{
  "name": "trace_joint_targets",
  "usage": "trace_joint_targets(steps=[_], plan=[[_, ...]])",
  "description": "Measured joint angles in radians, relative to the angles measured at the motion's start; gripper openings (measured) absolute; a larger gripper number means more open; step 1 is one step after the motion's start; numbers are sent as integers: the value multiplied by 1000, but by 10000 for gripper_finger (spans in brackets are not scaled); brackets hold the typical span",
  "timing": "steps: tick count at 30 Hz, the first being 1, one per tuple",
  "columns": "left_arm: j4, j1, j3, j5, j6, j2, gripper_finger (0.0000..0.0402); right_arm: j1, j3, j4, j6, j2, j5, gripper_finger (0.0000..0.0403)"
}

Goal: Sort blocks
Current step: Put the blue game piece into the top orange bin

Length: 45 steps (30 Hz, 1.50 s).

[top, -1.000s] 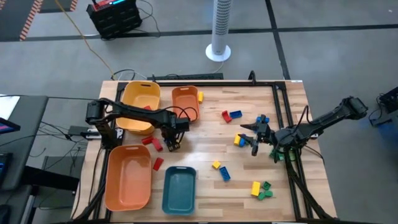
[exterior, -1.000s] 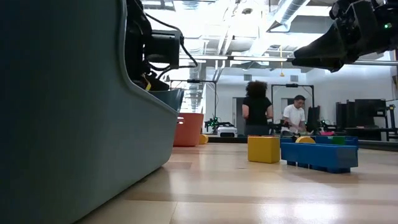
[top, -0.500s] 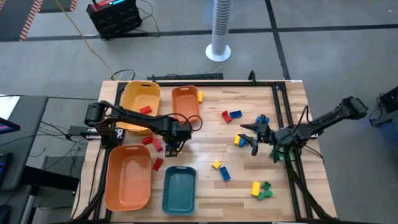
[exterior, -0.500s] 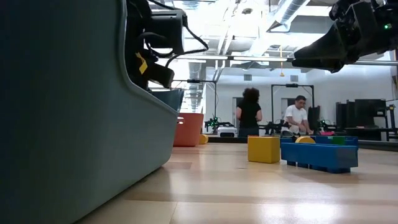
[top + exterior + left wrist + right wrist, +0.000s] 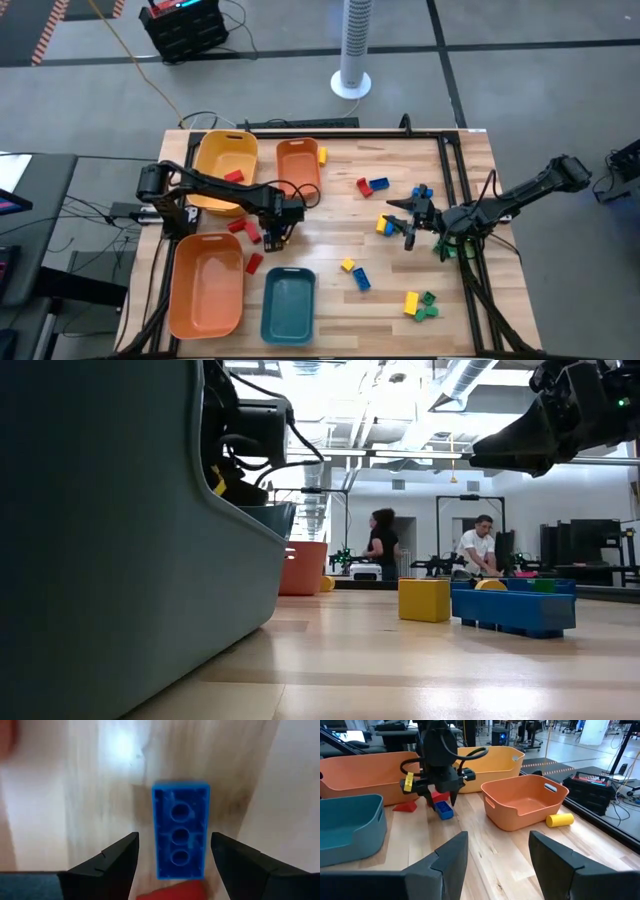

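Left pincer [image 5: 277,238] over blue block [image 5: 180,829].

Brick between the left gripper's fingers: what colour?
Blue brick, underside up, between the open left gripper; clearest in the left wrist view.

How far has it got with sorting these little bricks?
Barely started. One red block lies in the yellow tray; the other trays look empty. The left gripper hangs open over a blue block lying on the table, not yet gripping it. The right gripper waits open near the table's right side. Most blocks remain scattered across the wood.
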<state>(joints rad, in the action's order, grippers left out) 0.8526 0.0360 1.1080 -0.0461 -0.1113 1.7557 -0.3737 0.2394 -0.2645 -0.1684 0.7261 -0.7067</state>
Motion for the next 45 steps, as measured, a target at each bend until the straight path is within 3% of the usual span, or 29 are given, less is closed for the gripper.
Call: trace_joint_targets(steps=[10, 18, 26, 34, 40, 45], plan=[[1, -1, 3, -9, 23, 55, 230, -1, 0, -5, 0, 0, 0, 223], [11, -3, 16, -11, 36, 69, 127, -6, 1, -6, -7, 1, -1, 223], [83, -1, 59, -31, 51, 56, 127, -6, 1, -2, -7, 1, -1, 223], [165, 19, 125, -133, 28, -104, 127, -6, 1, 0, -7, 1, -1, 223], [145, 137, 128, -154, 47, -213, 127, 7, 1, -28, -7, 1, -1, 223], [134, 272, 212, -153, 161, -185, 127, 23, 1, -51, -10, 14, -2, 223]])
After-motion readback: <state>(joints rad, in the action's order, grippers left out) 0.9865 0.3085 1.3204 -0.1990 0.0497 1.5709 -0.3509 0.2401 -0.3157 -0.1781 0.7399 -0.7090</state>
